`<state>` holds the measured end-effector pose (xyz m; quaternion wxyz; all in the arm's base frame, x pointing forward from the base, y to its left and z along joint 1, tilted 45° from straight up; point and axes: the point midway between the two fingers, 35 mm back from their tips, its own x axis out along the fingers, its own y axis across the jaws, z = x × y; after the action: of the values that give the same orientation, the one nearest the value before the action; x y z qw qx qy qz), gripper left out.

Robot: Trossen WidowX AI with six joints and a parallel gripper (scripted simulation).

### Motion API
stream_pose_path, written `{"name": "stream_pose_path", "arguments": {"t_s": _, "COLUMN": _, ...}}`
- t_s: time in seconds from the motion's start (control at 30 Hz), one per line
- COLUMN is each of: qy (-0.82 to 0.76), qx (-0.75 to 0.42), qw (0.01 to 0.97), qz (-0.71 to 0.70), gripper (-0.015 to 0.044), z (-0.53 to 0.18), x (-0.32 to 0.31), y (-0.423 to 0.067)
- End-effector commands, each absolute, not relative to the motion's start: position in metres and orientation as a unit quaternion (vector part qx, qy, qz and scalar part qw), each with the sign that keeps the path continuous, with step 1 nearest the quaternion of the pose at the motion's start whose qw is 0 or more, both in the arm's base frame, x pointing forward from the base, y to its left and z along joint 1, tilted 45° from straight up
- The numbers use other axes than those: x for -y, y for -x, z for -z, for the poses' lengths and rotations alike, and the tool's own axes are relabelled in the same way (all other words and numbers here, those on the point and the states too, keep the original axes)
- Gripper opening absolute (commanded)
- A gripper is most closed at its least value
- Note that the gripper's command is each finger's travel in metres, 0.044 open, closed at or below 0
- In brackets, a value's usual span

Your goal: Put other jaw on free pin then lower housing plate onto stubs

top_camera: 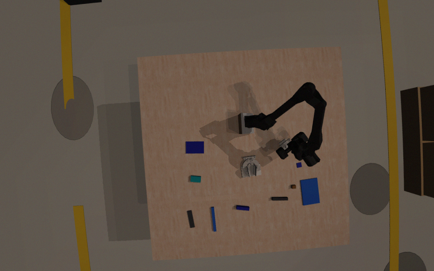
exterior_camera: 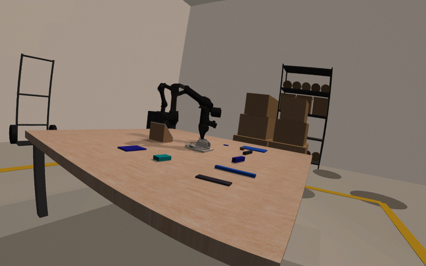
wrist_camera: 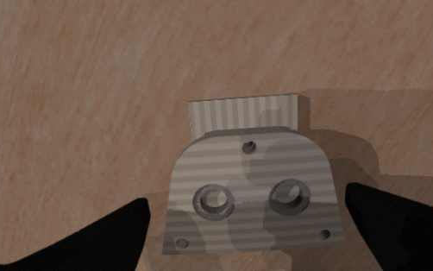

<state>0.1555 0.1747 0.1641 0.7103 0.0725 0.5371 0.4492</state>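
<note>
Open tool (exterior_camera: 202,138) (wrist_camera: 247,201) astride ridged, round-shouldered plate (top_camera: 283,143) (wrist_camera: 252,173)

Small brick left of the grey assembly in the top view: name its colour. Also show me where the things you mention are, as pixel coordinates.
Teal (top_camera: 195,179) (exterior_camera: 162,157); exterior view shows it best.
</note>
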Motion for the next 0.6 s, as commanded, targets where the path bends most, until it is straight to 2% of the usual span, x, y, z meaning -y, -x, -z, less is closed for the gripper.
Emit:
{"name": "stream_pose_path", "arguments": {"t_s": 0.0, "qy": -0.073, "qx": -0.54, "qw": 0.71, "qz": -0.446, "gripper": 0.044, "z": -0.158, "x": -0.1778, "y": -0.1551}}
{"name": "stream_pose_path", "arguments": {"t_s": 0.57, "qy": -0.073, "qx": -0.54, "qw": 0.71, "qz": -0.446, "gripper": 0.044, "z": -0.1555, "x": -0.1807, "y": -0.1548}}
